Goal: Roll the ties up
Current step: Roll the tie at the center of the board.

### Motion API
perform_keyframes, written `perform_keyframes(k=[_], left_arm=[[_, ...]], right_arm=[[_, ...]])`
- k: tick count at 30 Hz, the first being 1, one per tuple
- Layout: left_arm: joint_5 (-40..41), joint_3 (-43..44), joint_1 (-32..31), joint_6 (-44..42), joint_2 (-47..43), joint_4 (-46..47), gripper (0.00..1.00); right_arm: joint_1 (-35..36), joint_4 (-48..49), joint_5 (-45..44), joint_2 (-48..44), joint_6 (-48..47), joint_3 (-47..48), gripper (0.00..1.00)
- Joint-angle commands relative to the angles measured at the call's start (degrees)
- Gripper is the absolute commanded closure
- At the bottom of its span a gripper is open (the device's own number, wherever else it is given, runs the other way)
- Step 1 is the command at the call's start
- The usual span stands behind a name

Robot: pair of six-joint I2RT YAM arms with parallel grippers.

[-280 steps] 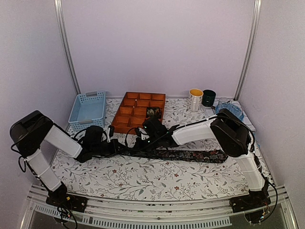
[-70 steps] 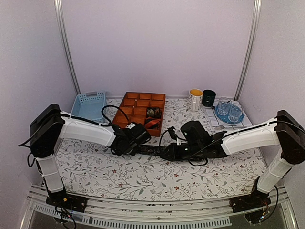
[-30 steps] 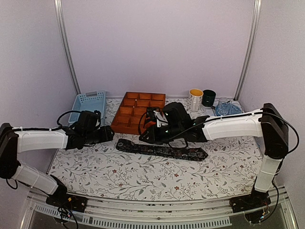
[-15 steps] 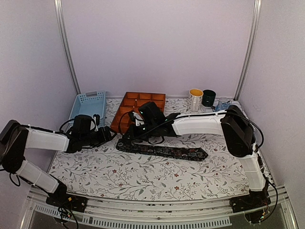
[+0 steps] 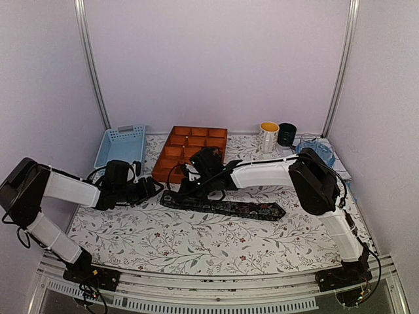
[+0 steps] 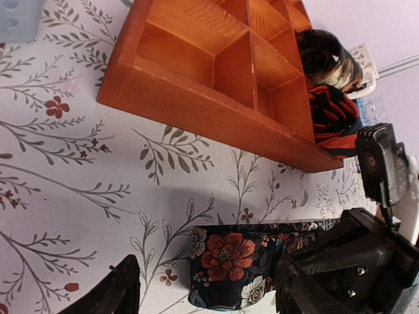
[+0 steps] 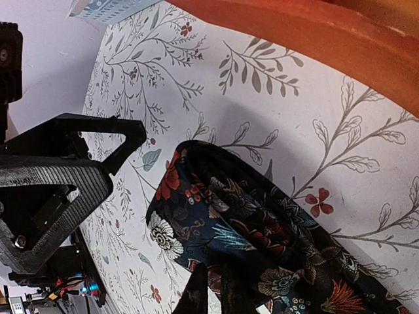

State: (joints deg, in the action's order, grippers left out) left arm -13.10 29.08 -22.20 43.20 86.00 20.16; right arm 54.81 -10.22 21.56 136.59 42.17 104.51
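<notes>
Left tool [image 6: 209, 291] is gaping wide at the flat tie [image 5: 229, 207], right tool [image 7: 213, 294] is pinching its end. Two coils [image 6: 325, 55] are lying in the tray [image 6: 196, 111], and this roll is seemingly just starting.

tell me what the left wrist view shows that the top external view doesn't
Only the left wrist view: two rolled ties sitting in the orange tray, a dark coil and a red-and-black coil. From above, the right arm hides them. Only the top external view: the flat tie along its whole length, out to its pointed end. Both: the orange tray, the flat tie's left end and the floral tablecloth.
</notes>
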Motion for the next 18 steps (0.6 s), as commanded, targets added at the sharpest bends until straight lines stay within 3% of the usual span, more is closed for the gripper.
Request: perform_keyframes(k=[1, 18], left_arm=[[-2.4, -0.6, 0.8, 0.3, 1.8, 2.3, 0.31], [-7.9, 0.2, 0.3, 1.4, 7.4, 7.0, 0.34]], right_arm=[[-0.3, 0.0, -1.2, 4.2, -0.1, -1.1, 0.92], [-1.0, 3.4, -1.4, 2.3, 1.3, -6.9, 0.94]])
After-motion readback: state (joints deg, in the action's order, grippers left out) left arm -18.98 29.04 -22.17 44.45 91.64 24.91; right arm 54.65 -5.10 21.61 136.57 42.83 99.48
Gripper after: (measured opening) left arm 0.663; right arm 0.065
